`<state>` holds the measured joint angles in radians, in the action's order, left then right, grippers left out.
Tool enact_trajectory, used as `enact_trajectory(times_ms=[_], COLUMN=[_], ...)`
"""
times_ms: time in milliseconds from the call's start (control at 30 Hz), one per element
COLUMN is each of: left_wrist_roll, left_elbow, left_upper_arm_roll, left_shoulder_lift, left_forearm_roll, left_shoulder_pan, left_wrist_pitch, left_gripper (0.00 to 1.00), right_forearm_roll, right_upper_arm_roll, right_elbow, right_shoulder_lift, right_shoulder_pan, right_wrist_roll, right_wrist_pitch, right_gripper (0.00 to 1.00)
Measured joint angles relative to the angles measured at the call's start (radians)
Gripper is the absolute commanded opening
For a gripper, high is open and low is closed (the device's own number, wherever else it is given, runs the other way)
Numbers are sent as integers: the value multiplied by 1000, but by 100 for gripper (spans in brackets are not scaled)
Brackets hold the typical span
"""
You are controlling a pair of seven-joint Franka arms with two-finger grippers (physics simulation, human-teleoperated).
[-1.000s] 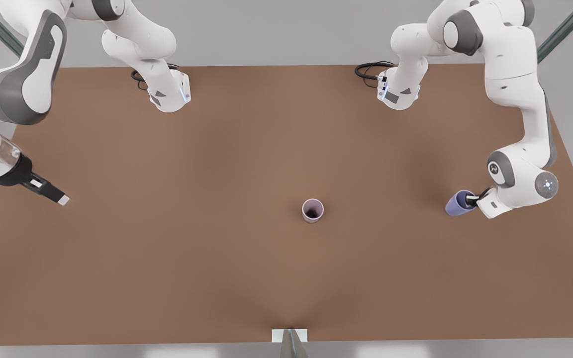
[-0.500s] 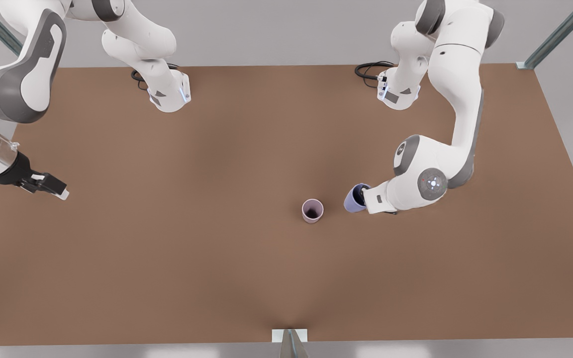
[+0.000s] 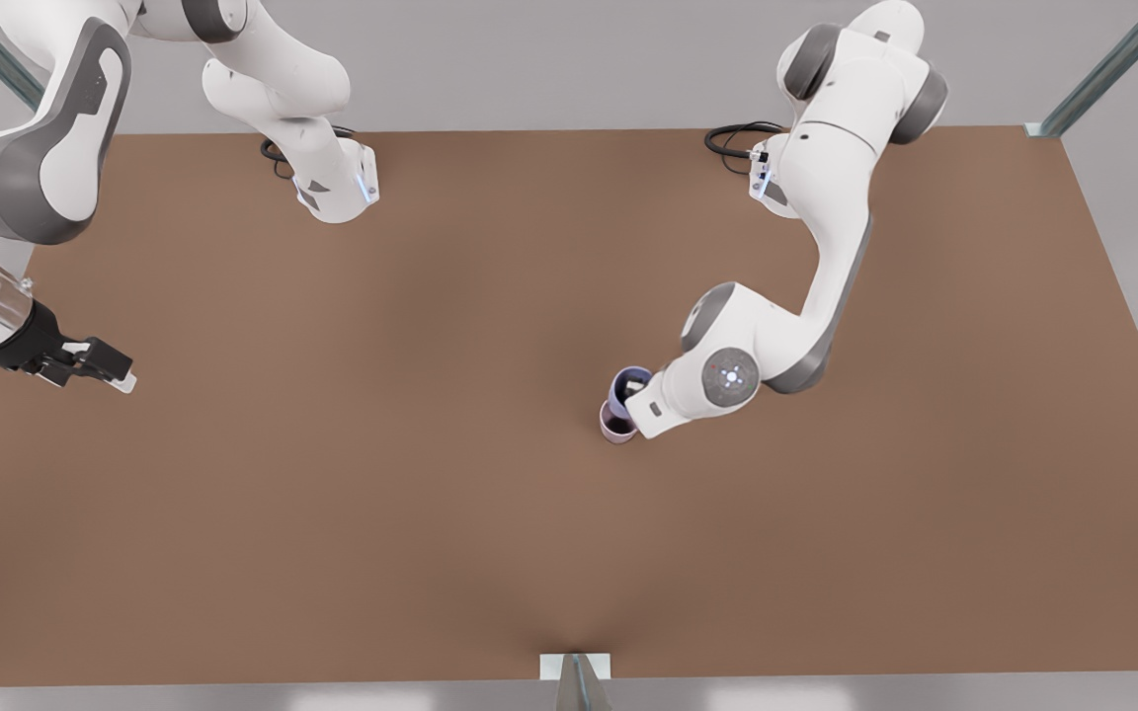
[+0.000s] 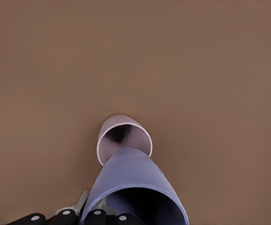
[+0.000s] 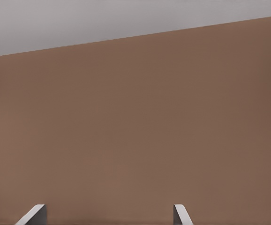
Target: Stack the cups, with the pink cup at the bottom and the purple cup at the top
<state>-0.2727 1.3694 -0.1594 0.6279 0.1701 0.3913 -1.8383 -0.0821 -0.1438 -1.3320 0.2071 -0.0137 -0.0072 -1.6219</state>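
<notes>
- Front view: the purple cup (image 3: 627, 387) is gripped at its rim by the left gripper (image 3: 636, 393), held directly over the pink cup (image 3: 614, 427), which stands upright near the middle of the brown table (image 3: 431, 474). The right gripper (image 3: 113, 378) waits at 9 o'clock of the cups, well apart.
- Left wrist view: the purple cup (image 4: 131, 187) is tilted, its base overlapping the pink cup (image 4: 118, 136) mouth.
- Right wrist view: two fingertips (image 5: 32, 214) are spread apart over bare table (image 5: 135, 131).
</notes>
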Motion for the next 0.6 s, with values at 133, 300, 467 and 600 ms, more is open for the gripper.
enact_trajectory(times_ms=[133, 300, 467, 600], left_wrist_roll=[-77, -152, -211, -249], left_elbow=[-1, 1, 1, 1], left_upper_arm_roll=[0, 1, 2, 2], left_shoulder_lift=[5, 16, 29, 37], left_forearm_roll=[-1, -4, -4, -4], left_shoulder_pan=[1, 1, 3, 3], left_wrist_pitch=[-18, -36, -47, -53], left_gripper=[21, 21, 21, 21], right_forearm_roll=[-1, 0, 0, 0], right_upper_arm_roll=[0, 0, 0, 0], right_elbow=[0, 0, 0, 0], right_shoulder_lift=[1, 1, 1, 1], right_shoulder_pan=[1, 1, 1, 2], right_wrist_roll=[-16, -32, -43, -51], right_wrist_pitch=[0, -1, -4, -6], right_gripper=[100, 100, 100, 100])
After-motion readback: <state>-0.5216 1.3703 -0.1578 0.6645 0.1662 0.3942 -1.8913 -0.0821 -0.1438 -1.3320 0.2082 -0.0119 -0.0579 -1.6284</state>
